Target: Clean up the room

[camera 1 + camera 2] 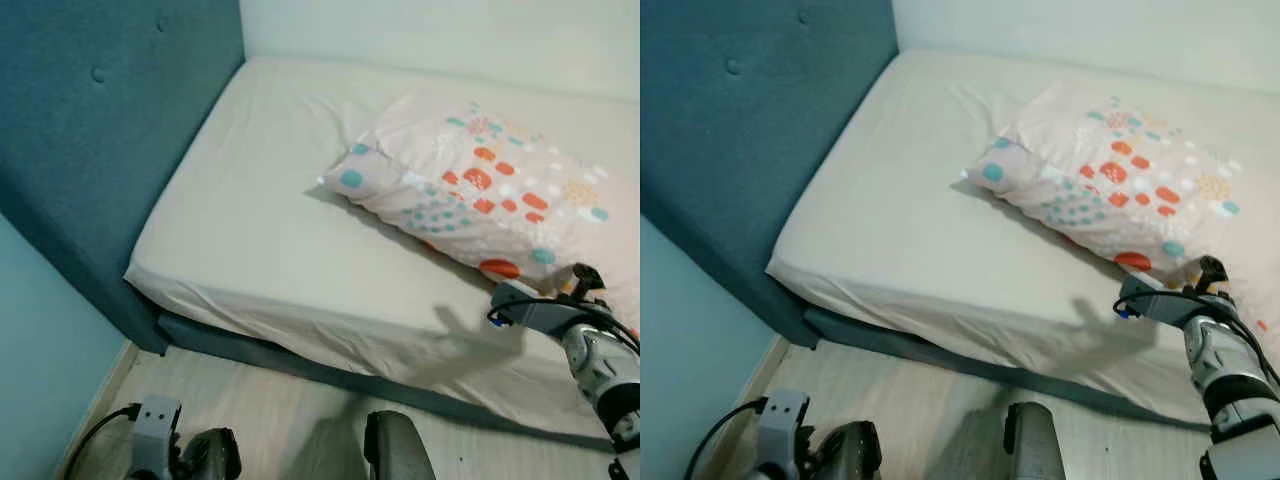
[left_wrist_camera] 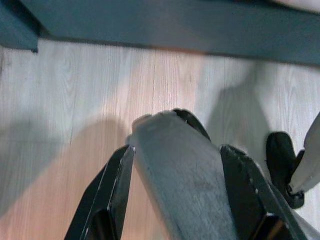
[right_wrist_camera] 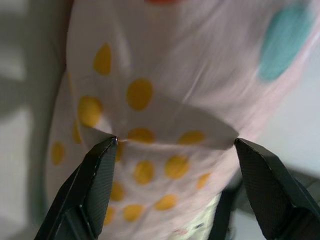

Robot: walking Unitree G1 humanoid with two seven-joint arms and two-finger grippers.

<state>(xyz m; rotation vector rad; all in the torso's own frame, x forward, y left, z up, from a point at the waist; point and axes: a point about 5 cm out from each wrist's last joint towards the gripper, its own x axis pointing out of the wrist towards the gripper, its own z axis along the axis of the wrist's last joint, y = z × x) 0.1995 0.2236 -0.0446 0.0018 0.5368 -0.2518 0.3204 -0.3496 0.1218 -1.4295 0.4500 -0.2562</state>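
The pillow (image 1: pixel 478 188) (pale pink, with orange, teal and yellow dots) lies on the bed (image 1: pixel 260 240) toward its right side, well clear of the blue headboard (image 1: pixel 90 130). The right gripper (image 3: pixel 175 165) is at the pillow's near corner by the mattress's front edge, fingers spread wide with the fabric between them, not clamped. The left gripper (image 2: pixel 175 165) hangs low over the wooden floor (image 2: pixel 65 100), fingers apart around a grey robot leg (image 2: pixel 185 175).

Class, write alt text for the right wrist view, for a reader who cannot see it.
The right pincer, fingers spread wide, reaches around a corner of the pale pink fabric pillow with yellow, teal and orange dots. One black fingertip touches the pillow's edge; the white bed sheet lies beside it.
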